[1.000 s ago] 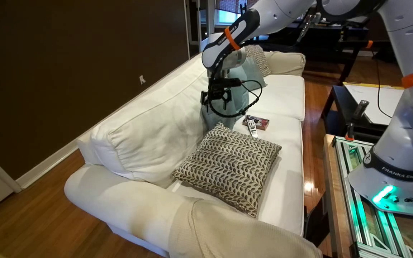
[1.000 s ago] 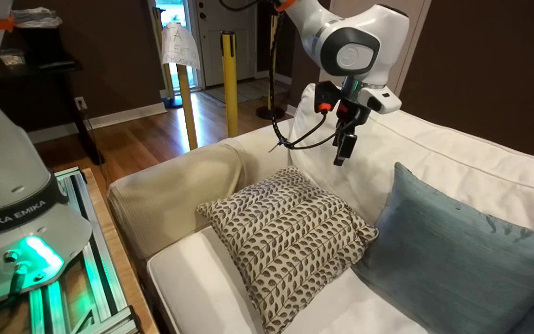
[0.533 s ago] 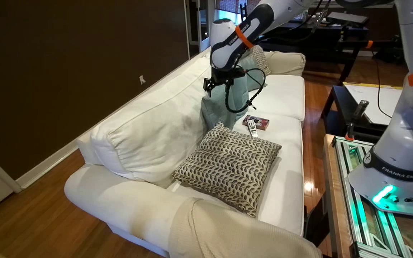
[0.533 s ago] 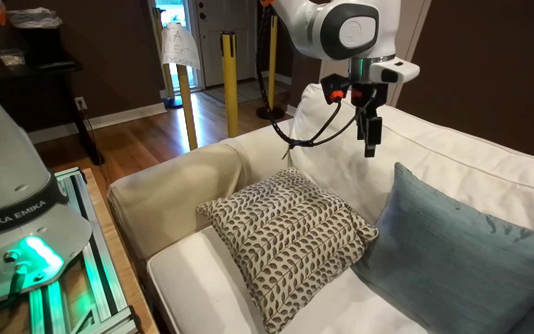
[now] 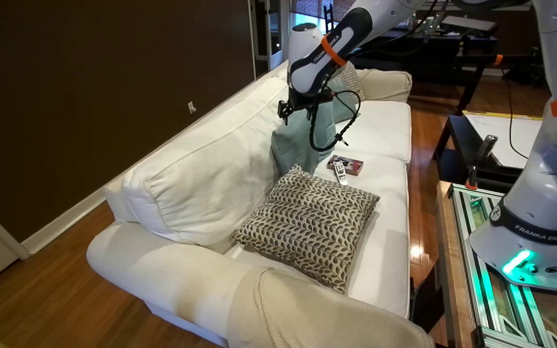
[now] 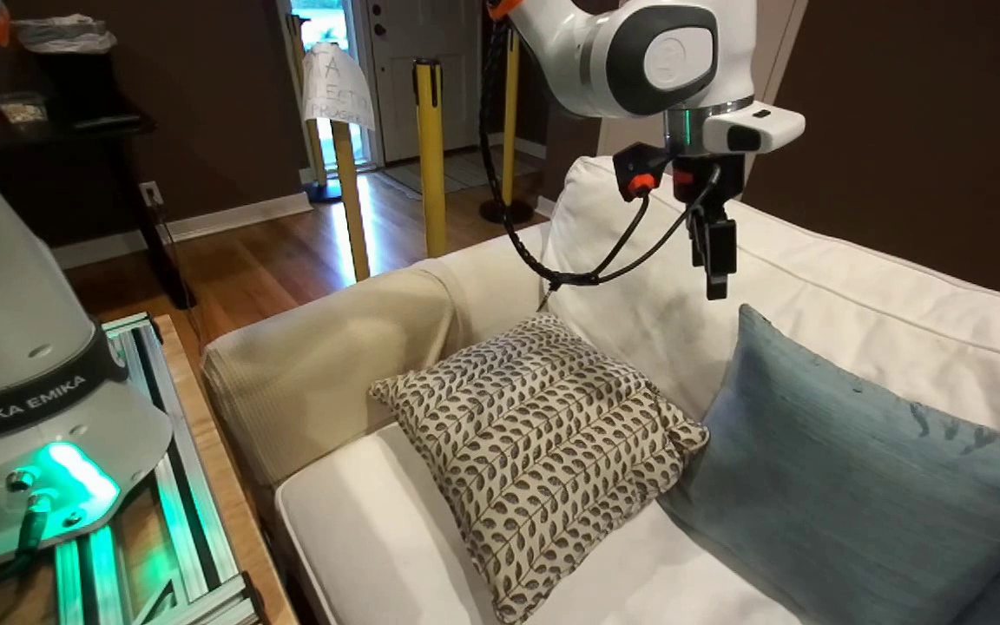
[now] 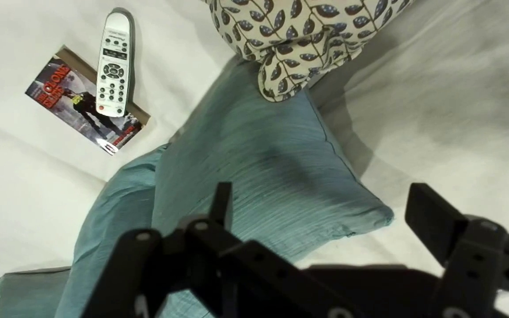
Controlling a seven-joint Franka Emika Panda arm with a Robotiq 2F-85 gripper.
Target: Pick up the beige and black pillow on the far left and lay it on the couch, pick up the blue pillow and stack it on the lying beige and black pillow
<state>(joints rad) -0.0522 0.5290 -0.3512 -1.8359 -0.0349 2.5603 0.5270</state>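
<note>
Claw (image 7: 325, 206), jaws parted and empty, above the blue pillow (image 7: 254, 150); align jaws astride its upper corner before descending, clearance being hard to judge.

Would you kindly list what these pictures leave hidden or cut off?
In an exterior view: lower corner of the front blue pillow, past the bottom edge.
Wrist view: part of that pillow, behind the claw;
most of the leaf-print pillow, past the top edge;
some of the book, under the remote.
</note>
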